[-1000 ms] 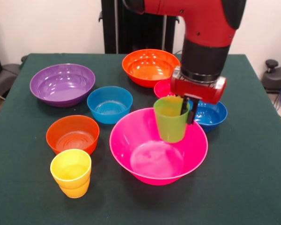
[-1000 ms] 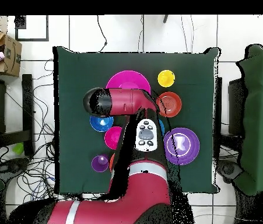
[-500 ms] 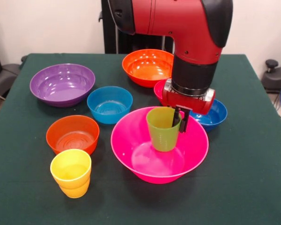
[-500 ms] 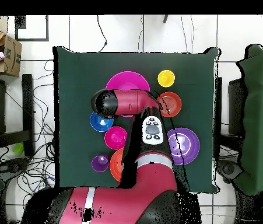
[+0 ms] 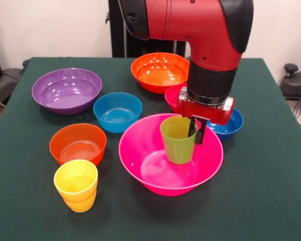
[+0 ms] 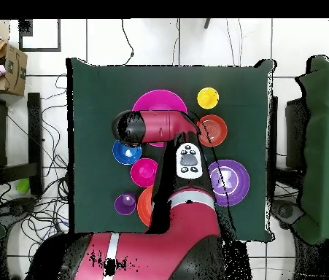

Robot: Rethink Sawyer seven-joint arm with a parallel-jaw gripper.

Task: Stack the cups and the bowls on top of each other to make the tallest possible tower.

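The gripper [image 5: 195, 131] pinches the green cup [image 5: 178, 140] by its rim, one finger inside, one outside, holding it upright inside the pink bowl [image 5: 140, 150] near the table's [image 5: 271, 191] middle. The yellow cup [image 5: 76, 185] stands toward the near-left corner

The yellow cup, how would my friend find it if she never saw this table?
Start at the big pink bowl in the middle. Look toward the table's front corner, past the small orange bowl beside it: the yellow cup stands there upright. It is the only yellow thing, taller than wide.
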